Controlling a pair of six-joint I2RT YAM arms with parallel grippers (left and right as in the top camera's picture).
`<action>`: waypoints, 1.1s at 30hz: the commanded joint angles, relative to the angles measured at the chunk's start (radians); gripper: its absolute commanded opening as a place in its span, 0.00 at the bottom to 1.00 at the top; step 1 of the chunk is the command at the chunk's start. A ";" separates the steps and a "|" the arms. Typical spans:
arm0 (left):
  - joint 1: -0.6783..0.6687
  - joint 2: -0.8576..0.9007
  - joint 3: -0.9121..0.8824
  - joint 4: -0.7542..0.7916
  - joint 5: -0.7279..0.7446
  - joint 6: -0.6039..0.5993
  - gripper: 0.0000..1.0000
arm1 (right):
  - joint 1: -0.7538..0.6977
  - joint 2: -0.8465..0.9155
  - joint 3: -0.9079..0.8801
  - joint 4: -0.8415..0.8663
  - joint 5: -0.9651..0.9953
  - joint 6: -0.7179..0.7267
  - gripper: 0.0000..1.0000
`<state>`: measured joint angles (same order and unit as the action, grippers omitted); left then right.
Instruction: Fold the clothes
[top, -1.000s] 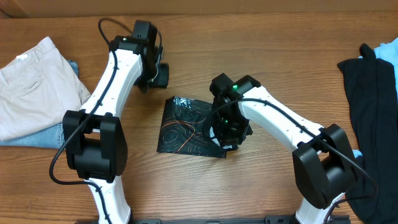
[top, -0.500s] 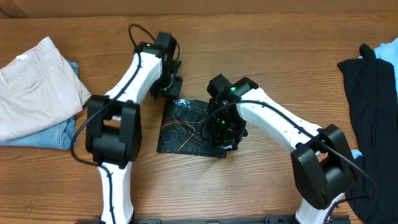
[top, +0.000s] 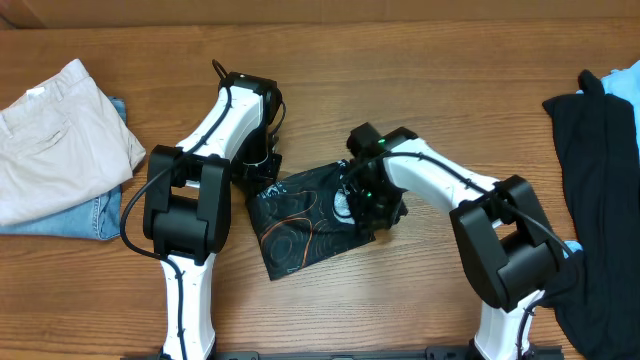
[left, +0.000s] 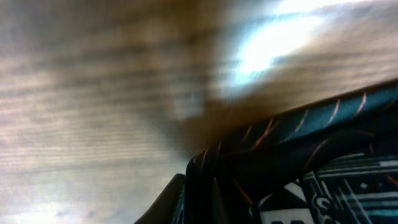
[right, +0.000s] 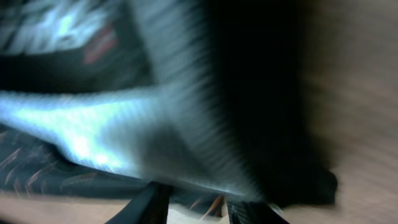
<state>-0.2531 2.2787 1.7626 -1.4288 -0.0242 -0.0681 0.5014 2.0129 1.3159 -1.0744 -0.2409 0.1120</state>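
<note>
Black jersey (top: 298, 222), one, pinched by left gripper (top: 262, 177)

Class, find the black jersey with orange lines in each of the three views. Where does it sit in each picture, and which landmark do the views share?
Overhead: jersey in the middle of the picture, on the table.
Left wrist: jersey in the lower right, close up.
Right wrist: jersey blurred, filling the left and middle.
Shared landmark: the wooden table top, seen in all three.
</note>
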 joint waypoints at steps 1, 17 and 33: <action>0.006 0.016 0.013 -0.044 -0.009 -0.043 0.21 | -0.063 0.044 -0.003 0.062 0.088 -0.057 0.33; 0.003 -0.024 0.014 -0.059 0.031 -0.116 0.16 | -0.122 0.042 0.097 0.161 0.241 -0.120 0.28; 0.002 -0.202 0.051 0.344 0.314 0.192 0.74 | -0.122 -0.350 0.232 -0.076 0.240 -0.032 0.32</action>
<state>-0.2531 2.0460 1.8111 -1.1023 0.1383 -0.0204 0.3859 1.7599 1.5181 -1.1362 -0.0105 0.0605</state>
